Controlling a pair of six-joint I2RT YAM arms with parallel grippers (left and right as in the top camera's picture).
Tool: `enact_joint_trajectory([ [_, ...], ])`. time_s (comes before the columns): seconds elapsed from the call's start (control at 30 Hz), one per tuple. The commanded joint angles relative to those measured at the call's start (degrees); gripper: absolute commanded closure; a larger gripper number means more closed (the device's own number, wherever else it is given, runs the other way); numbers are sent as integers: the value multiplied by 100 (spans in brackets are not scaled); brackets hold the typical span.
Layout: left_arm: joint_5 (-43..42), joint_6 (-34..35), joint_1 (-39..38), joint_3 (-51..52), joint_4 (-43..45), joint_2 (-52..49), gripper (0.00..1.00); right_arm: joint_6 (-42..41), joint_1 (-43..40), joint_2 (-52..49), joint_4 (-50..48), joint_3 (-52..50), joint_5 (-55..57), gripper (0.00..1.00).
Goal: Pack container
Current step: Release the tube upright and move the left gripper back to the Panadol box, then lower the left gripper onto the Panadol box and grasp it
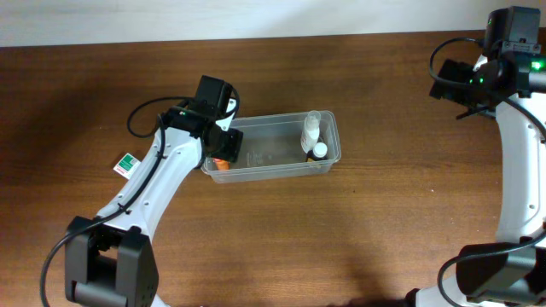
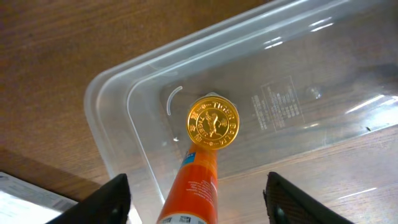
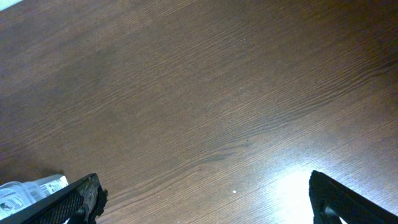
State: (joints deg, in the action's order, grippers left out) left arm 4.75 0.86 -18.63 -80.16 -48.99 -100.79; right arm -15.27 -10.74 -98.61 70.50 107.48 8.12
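The clear plastic container [image 1: 281, 164] lies at the table's middle. An orange bottle with a white cap [image 1: 220, 163] leans inside its left end, cap up, beside a gold-lidded jar. My left gripper [image 1: 223, 147] hangs over that end, open, its fingers [image 2: 196, 190] wide on either side of the bottle and not touching it. A clear bottle [image 1: 311, 130] and a white-capped bottle [image 1: 318, 152] stand at the container's right end. My right gripper [image 1: 478, 81] is far to the right, open and empty [image 3: 205, 190] above bare wood.
A small white and green box [image 1: 128, 164] lies on the table left of the container, beside my left arm; its pale corner shows in the left wrist view [image 2: 25, 199]. A pale clear object [image 3: 28, 190] sits at the right wrist view's lower left edge.
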Motion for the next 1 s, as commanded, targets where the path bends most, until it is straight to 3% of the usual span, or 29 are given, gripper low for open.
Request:
enact_joint_trajectory([
  [0.0,66,-46,-7,-579,-55,-22,27,-70,-22,46,2,52,50,2],
  [0.17,70,39,199,-1519,-640,0,13,-70,-22,46,4,52,50,2],
  [0.23,68,474,553,-1845,-1038,11,5,-70,-22,46,4,52,50,2],
  [0.57,63,2090,2542,-1567,-1917,33,1,-70,-22,46,4,52,50,2],
  [0.7,-98,2551,2968,-544,-1272,33,1,-70,-22,46,2,52,50,2],
  [0.97,-953,2702,3501,1091,341,31,1,-70,-22,46,2,52,50,2],
])
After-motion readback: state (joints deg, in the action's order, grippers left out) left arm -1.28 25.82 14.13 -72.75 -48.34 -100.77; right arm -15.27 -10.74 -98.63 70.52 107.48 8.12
